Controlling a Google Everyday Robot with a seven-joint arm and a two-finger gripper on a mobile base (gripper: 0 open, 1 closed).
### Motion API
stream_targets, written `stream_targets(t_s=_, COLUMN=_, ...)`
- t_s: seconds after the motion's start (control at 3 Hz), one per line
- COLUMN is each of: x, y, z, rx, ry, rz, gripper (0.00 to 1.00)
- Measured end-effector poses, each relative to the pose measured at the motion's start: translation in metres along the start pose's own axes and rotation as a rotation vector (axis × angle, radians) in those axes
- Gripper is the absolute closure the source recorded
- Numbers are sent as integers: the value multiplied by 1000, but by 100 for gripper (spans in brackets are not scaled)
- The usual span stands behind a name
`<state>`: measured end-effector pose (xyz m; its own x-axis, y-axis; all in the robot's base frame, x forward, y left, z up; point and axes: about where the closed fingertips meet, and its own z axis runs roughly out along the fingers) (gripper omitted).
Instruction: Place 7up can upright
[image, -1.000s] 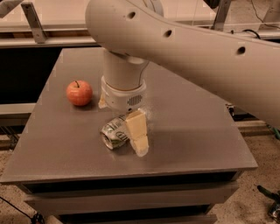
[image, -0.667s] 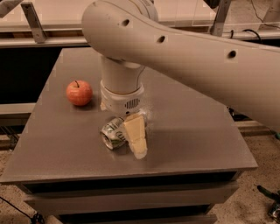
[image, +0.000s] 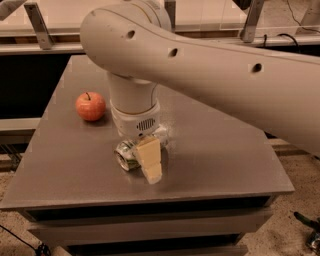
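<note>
Can (image: 125, 154) on side on table (image: 225, 165), front-right of apple (image: 90, 106). Hand (image: 142, 159) down over can; clamped or not, can't tell. Step: grasp. Next: confirm grip, lift, rotate upright, set down clear of apple.

Grey table (image: 225, 160), metal rail (image: 39, 26), speckled floor (image: 302, 207)

Dim, warm light from above, brighter along the back.
The arm's (image: 200, 65) top is lit, its underside shaded; the claw (image: 145, 160), low over the desk's (image: 225, 160) front middle, drops a soft shadow, and another pools under the apple (image: 90, 106).
</note>
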<state>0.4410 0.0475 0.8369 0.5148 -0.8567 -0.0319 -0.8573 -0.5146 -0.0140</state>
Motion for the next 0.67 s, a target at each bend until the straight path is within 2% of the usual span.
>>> stream_targets(t_s=0.33, x=-4, y=3, z=-3, rx=14, ry=-26, rz=0, gripper=41)
stream_targets(t_s=0.67, x=-10, y=5, z=-7, rx=44, ry=-70, rz=-29, gripper=65)
